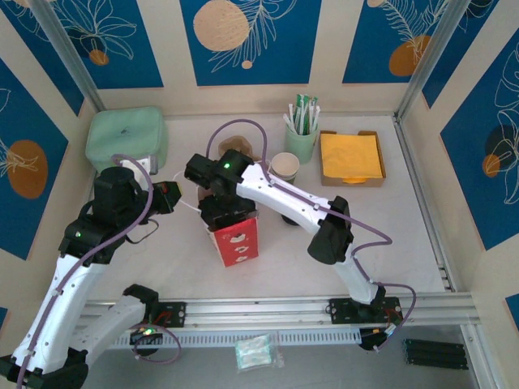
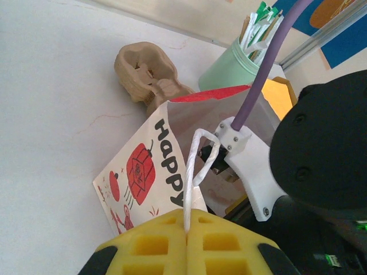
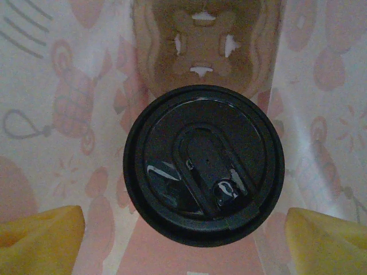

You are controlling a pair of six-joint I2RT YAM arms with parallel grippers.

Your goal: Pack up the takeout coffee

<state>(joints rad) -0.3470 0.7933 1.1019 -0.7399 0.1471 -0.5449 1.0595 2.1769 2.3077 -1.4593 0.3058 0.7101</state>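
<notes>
Takeout coffee [image 3: 203,163]: stood inside the paper bag [image 1: 237,237], seen from straight above as a round black lid with a raised oval sip panel. Cup sides were hidden under the lid. The bag's pale walls, with pink print showing through, rose on every side of it.

Paper bag: red and white, upright on the tabletop [image 1: 389,235] between the two arms, mouth open. The side facing the left wrist camera was printed "Happy" with red lanterns.

Right pincer [image 3: 183,246]: lowered into the bag's mouth. Its yellow pads [image 3: 40,240] stood wide apart, one on either side of the lid and clear of it.

Left pincer [image 2: 188,229]: yellow pads pressed together, clamped on the bag's white cord handle [image 2: 195,166], which bent in a slack loop between the pads and the bag.

Brown cut-out shape [image 3: 200,46]: lay beyond the lid, perhaps cardboard at the bag's floor; too dim to say.

Pulp carrier [image 2: 146,71]: brown, on the tabletop behind the bag.

Mint-green holder [image 1: 302,142]: held upright sticks, toward the far wall.

Lidless paper cup [image 1: 285,166]: just beside the holder.

Tray [image 1: 353,183]: held yellow napkins, to the right of the holder.

Mint-green box [image 1: 126,138]: in the far left corner.
</notes>
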